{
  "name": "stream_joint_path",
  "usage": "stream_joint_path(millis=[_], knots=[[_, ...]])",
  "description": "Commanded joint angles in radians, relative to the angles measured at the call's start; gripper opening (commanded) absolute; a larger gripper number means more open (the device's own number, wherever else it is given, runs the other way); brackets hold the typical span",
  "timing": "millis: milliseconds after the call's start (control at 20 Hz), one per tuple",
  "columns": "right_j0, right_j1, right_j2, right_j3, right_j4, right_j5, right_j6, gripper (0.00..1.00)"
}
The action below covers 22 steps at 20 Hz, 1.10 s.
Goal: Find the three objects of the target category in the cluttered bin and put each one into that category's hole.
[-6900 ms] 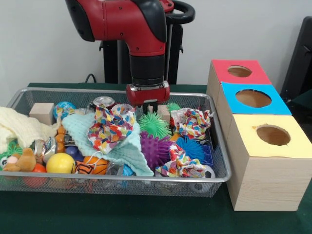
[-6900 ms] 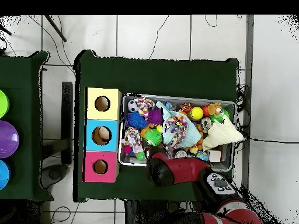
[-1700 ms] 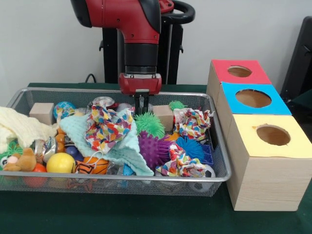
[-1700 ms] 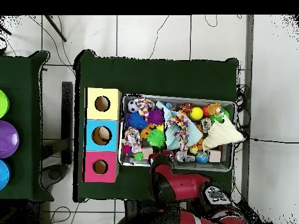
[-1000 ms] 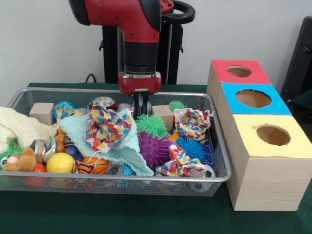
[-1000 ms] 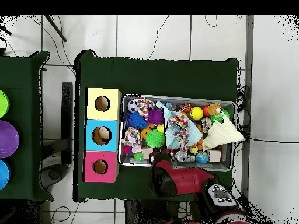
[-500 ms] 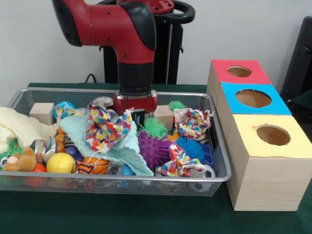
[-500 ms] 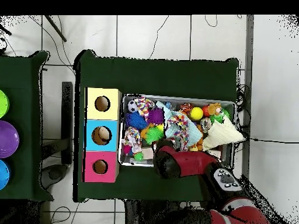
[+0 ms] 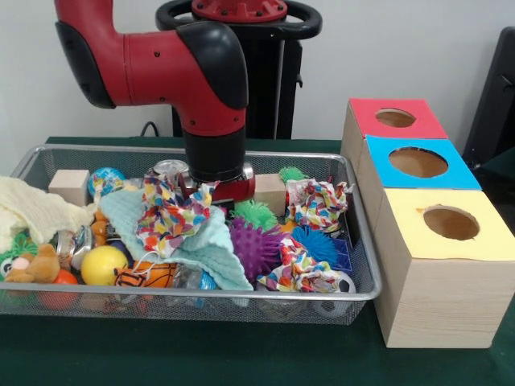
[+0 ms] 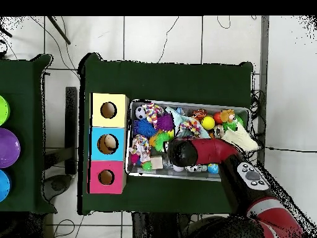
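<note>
1. Wire mesh bin (image 9: 265, 299) sits nearest me on the green bench (image 9: 201, 358), packed with clutter; three boxes stand just beside its right end, yellow box (image 9: 451, 241) closest, then blue (image 9: 417, 163), then red (image 9: 394, 118), each with a round hole on top.
2. I judge the spiky balls to be the likely targets, though the task does not name the category: purple ball (image 9: 256, 248) mid-bin, blue ball (image 9: 314, 244) to its right, green ball (image 9: 256, 214) behind them.
3. A patterned cloth (image 9: 173, 213) lies over a teal cloth (image 9: 208, 251), just left of the purple ball.
4. My arm's wrist (image 9: 214, 165) is down among the clutter behind the patterned cloth; the tool itself is buried, so I cannot tell whether it is released or clenched.
5. Key relation: the green ball lies just to the right of the wrist in the front view, touching or nearly so, on the side toward the boxes. In the overhead view the ball shows just left of the arm (image 10: 204, 150).
</note>
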Motion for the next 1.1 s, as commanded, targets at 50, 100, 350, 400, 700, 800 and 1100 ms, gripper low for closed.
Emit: stream_joint_path(millis=[50, 100, 350, 400, 700, 800, 1100], knots=[[0.006, 0.023, 0.171, -0.204, -0.033, 0.039, -0.183, 0.00], [0.006, 0.021, 0.173, -0.206, -0.036, 0.052, -0.178, 0.00], [-0.011, 0.020, 0.190, -0.192, -0.042, 0.036, -0.133, 1.00], [-0.008, 0.016, 0.182, -0.188, -0.043, 0.030, -0.117, 1.00], [-0.006, -0.049, 0.157, -0.097, -0.026, 0.034, -0.060, 1.00], [-0.003, -0.078, 0.137, -0.052, -0.023, 0.033, -0.032, 1.00], [-0.010, -0.179, 0.088, 0.091, -0.005, 0.039, 0.034, 1.00]])
